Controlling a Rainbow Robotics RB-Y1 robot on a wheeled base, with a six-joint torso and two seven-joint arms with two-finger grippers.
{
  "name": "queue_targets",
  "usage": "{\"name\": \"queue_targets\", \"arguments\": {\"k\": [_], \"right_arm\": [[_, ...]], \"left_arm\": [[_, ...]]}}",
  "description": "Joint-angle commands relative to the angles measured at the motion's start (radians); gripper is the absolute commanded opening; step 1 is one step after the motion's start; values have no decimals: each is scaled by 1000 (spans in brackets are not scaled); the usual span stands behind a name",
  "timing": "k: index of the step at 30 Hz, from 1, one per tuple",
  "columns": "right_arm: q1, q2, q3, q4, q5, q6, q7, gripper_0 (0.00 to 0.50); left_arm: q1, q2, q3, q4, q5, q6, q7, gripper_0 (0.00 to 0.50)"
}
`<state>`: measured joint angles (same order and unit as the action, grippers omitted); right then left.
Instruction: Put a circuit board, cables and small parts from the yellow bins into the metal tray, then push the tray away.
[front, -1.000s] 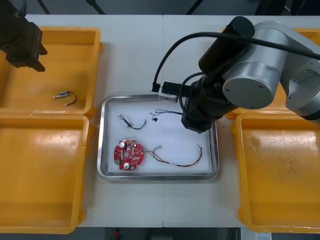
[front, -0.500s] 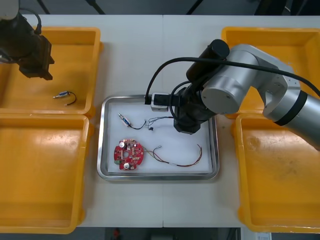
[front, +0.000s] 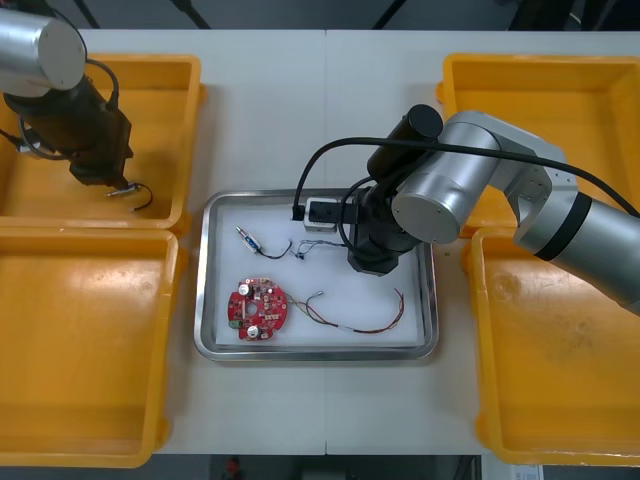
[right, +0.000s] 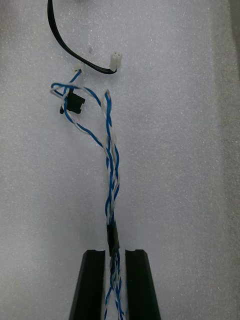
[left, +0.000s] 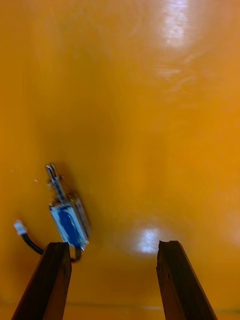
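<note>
My right gripper (right: 114, 280) is low over the metal tray (front: 213, 215), shut on the twisted blue and white cable (right: 111, 165), whose free end lies on the white liner. The same cable (front: 312, 243) trails left of the right arm (front: 375, 245) in the front view. In the tray also lie a round red circuit board (front: 257, 309), a red and yellow cable (front: 360, 318) and a small metal part (front: 249, 240) with a black lead. My left gripper (left: 115, 270) hangs open in the far left yellow bin (front: 160, 75), a small metal part (left: 67, 217) just beyond its left finger (left: 47, 280).
Two more yellow bins stand at the right (front: 560, 350) and one at the near left (front: 80, 350). A black cable end with a white plug (right: 116, 62) lies beyond the blue and white cable. The right arm's black hose arches over the tray's far edge.
The right arm has dropped and slid left inside the tray, dragging the blue and white cable leftwards. The left arm has moved right and nearer, down over the small part in its bin.
</note>
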<state>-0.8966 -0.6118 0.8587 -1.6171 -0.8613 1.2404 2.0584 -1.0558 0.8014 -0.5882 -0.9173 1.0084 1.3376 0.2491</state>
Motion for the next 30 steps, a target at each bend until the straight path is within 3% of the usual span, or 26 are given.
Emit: {"name": "queue_targets", "arguments": {"k": [1, 2, 8, 17, 23, 28, 29, 30], "right_arm": [[-39, 17, 5, -7, -9, -9, -11, 403], [-39, 17, 5, -7, -12, -9, -12, 500], [-41, 13, -21, -29, -16, 24, -18, 500], [-41, 13, -155, -132, -27, 214, -40, 500], [-41, 0, -274, -193, -101, 363, -182, 500], [-39, -14, -368, -222, -117, 467, -322, 500], [-39, -19, -386, -224, -120, 493, -359, 500], [-39, -25, -405, -227, -122, 516, -396, 500]], "left_arm": [[17, -8, -48, -8, -7, -8, 67, 500], [22, -10, -48, -11, -8, -8, 68, 500], [53, -11, -48, -44, -19, -8, 76, 500], [71, -18, -48, -67, -44, -18, 96, 500], [74, -21, -48, -67, -59, -54, 101, 500], [82, -28, -48, -72, -77, -69, 101, 500], [85, -30, -47, -74, -82, -72, 96, 479], [88, -30, -48, -78, -87, -75, 95, 377]]}}
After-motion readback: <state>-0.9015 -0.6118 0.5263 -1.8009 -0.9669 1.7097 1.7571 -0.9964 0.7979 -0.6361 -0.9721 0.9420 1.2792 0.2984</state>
